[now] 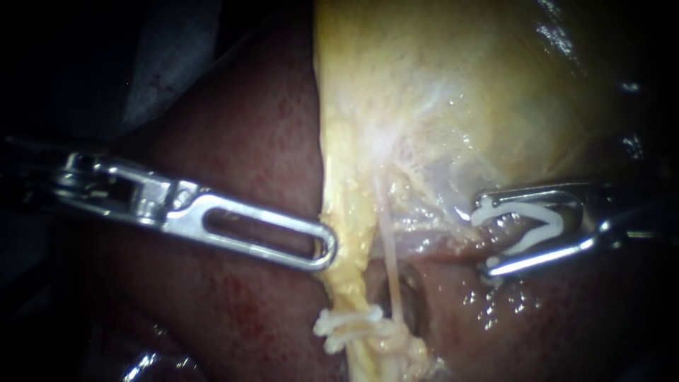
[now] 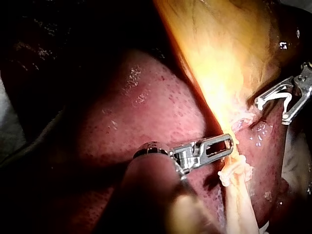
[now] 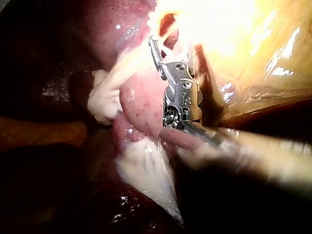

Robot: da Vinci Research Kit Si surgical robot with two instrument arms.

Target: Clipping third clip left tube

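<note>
The left tube (image 1: 346, 283), a yellow, fat-coated strand, runs down from the gallbladder (image 1: 460, 85) through the middle of the endoscope view, with a thinner pale tube (image 1: 390, 272) just beside it on the right. Low on the left tube sit the seated clips (image 1: 350, 327), a small white cluster across the strand. The left instrument (image 1: 327, 249) reaches in across the dark red liver (image 1: 240, 141), and its slotted jaws are closed at the tip on the left edge of the left tube above the seated clips. The right instrument (image 1: 484, 233) stands well apart from that tube, beyond the thin one, against the wet, pale tissue below the gallbladder. Its jaws are spread wide and carry the loaded clip (image 1: 530, 210), a white clip whose two legs lie along the two jaws; that clip is around neither tube. The left wrist view shows the same layout, the two tips apart with the yellow strand between them. In the right wrist view glare washes out the tissue ahead of the right instrument.
</note>
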